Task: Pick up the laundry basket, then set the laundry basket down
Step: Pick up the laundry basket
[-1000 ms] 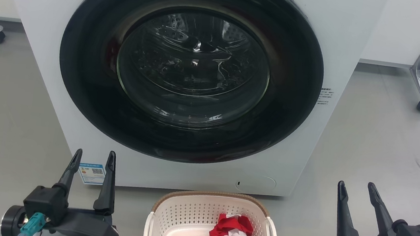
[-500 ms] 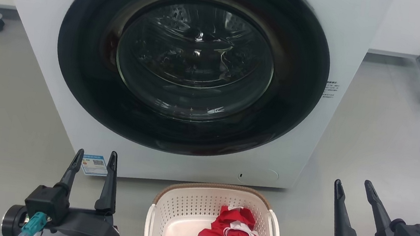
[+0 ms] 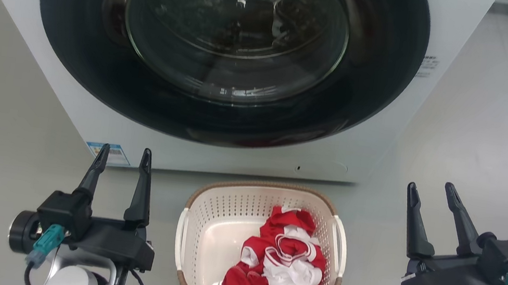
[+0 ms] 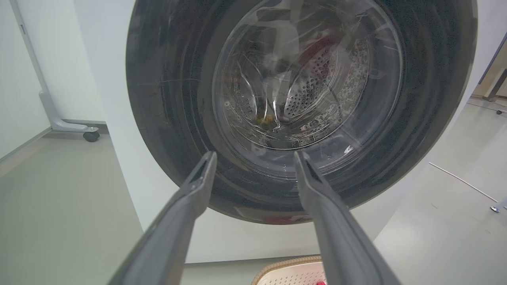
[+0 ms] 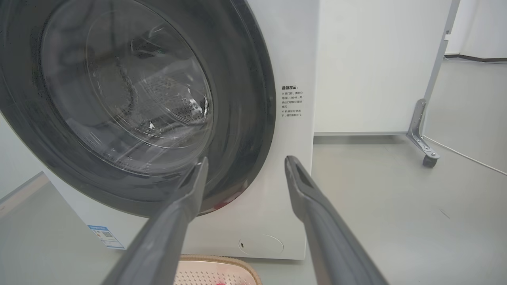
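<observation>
Left end effector (image 3: 126,150), right end effector (image 3: 430,186): both spread wide, holding nothing, fingers aimed at washer (image 3: 232,159). Laundry basket (image 3: 227,202) on floor (image 3: 477,141) between them, just in front of washer, handles untouched, red-white garment (image 3: 280,262) inside. Versus second ago, head camera tipped down, things didn't move, whole basket rim now visible. Guessing robot's bending in, pickup not started. Blue sticker (image 5: 106,236) low on washer and Chinese notice (image 5: 291,101) beside door, both too small to read.

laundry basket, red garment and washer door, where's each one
laundry basket (image 3: 237,203), head view, perforated far wall
red garment (image 3: 278,257), head view, middle of the crumpled heap
washer door (image 3: 236,29), head view, glass window
</observation>
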### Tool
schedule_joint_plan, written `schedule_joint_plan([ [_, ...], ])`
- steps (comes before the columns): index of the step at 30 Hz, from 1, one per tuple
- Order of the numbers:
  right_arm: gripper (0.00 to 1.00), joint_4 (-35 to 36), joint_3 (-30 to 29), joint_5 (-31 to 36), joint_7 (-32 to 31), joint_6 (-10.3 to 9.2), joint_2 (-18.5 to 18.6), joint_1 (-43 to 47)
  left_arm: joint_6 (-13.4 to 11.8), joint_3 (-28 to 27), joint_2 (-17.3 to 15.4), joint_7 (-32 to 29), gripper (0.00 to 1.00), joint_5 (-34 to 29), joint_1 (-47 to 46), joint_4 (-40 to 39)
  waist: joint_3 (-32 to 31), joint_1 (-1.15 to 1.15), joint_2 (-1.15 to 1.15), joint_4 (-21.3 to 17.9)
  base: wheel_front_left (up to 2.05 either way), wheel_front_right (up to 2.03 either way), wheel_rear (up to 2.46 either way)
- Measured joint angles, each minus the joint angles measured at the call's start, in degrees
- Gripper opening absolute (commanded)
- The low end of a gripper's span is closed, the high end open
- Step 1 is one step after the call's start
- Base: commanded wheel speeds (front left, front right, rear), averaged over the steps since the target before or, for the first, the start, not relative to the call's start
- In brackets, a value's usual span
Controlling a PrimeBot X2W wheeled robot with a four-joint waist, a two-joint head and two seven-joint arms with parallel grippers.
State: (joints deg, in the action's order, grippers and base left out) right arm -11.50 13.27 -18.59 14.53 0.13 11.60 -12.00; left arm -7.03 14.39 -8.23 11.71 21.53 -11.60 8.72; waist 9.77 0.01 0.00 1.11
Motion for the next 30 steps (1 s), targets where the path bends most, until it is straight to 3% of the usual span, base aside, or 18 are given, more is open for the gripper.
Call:
schedule_joint_plan([
  [30,1.0,-17.3,2.97,0.93,-4.91,3.64,-1.58,-23.97,6.08,1.88,3.11,-8.76,1.0,3.78,-22.77,21.79,25.41,0.01,0.01,-0.09,0.0,0.0,0.0],
])
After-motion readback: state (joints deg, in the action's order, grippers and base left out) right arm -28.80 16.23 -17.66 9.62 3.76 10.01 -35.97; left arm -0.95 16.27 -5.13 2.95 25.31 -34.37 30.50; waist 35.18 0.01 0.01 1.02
